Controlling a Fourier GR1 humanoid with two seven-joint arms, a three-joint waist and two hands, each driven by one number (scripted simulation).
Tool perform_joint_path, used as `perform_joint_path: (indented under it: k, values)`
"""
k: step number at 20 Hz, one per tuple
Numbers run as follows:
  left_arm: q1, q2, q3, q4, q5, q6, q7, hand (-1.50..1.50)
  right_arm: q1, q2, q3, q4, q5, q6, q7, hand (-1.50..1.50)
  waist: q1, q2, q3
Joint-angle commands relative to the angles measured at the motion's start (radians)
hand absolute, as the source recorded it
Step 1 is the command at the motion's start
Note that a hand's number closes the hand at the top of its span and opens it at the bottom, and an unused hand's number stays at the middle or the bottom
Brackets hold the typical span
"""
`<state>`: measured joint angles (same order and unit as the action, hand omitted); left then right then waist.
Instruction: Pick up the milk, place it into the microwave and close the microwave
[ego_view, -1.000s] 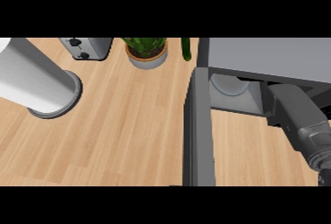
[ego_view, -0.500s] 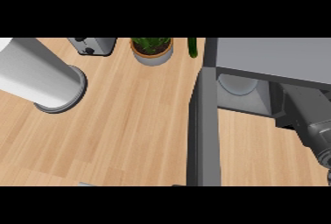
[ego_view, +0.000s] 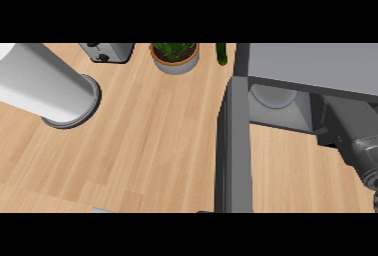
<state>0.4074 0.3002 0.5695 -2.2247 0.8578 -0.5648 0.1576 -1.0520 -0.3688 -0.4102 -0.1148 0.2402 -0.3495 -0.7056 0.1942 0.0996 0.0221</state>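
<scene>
Head view. Microwave (ego_view: 310, 65), far right, its door (ego_view: 235, 150) open. Right forearm (ego_view: 354, 135) reaches inside; hand state cannot be told. Left forearm (ego_view: 40, 85) and hand unseen. Milk not visible, presumably inside: likely light, rigid, best gripped round its sides.

Single head view, steeply down, close over counter (ego_view: 148, 150).

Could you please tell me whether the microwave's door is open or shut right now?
Open. The grey microwave's door juts edge-on toward the camera, exposing the cavity with its round turntable plate, where the right forearm reaches in.
</scene>
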Motion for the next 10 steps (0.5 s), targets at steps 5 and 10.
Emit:
perform_joint_path:
  k: [5,10]
  values:
    - [-0.036,0.022,-0.012,0.019,-0.023,-0.009,0.005,-1.5,-0.077,0.033,0.093,0.039,0.087,0.073,0.081,-1.5,0.044,-0.005,-0.018]
    - [-0.06,0.021,-0.036,0.05,-0.043,-0.003,0.014,-1.5,-0.125,0.101,0.094,0.036,0.083,-0.014,0.142,-1.5,0.032,-0.016,-0.02]
